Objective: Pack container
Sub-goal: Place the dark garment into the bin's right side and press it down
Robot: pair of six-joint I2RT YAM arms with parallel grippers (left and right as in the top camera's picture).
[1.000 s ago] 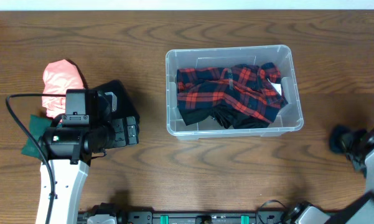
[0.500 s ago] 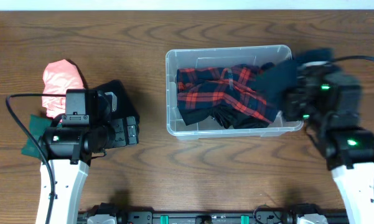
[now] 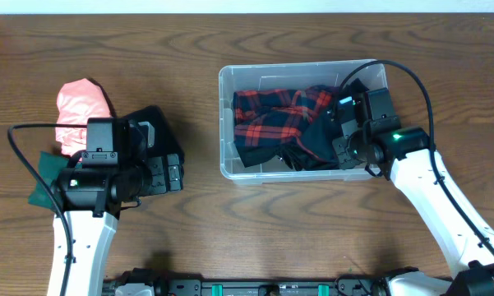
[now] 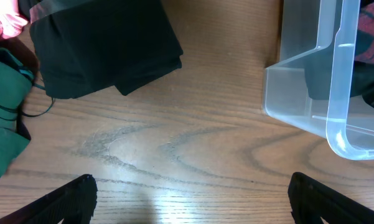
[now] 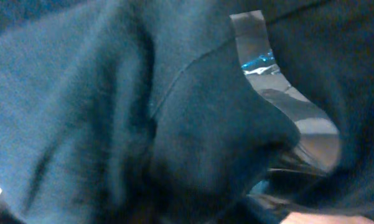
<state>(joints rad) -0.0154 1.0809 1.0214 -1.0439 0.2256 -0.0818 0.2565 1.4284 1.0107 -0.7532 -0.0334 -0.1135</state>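
The clear container (image 3: 230,80) stands at the table's middle and holds a red plaid shirt (image 3: 267,115). My right gripper (image 3: 345,136) is down inside its right half, letting go of a dark blue garment (image 3: 320,136) that lies over the shirt. In the right wrist view the dark blue garment (image 5: 143,124) fills the frame and hides the fingers. My left gripper (image 3: 160,173) is open and empty, well above bare table left of the container. In the left wrist view it (image 4: 190,186) shows the container's corner (image 4: 336,93) at the right.
A black folded garment (image 3: 152,117) lies under my left arm, and also shows in the left wrist view (image 4: 106,43). A pink cloth (image 3: 82,103) and a green cloth (image 3: 39,187) lie further left, the green one also in the left wrist view (image 4: 3,118).
My right arm swung in from the right edge carrying the dark blue garment and lowered it into the container's right half. The left arm has not moved.
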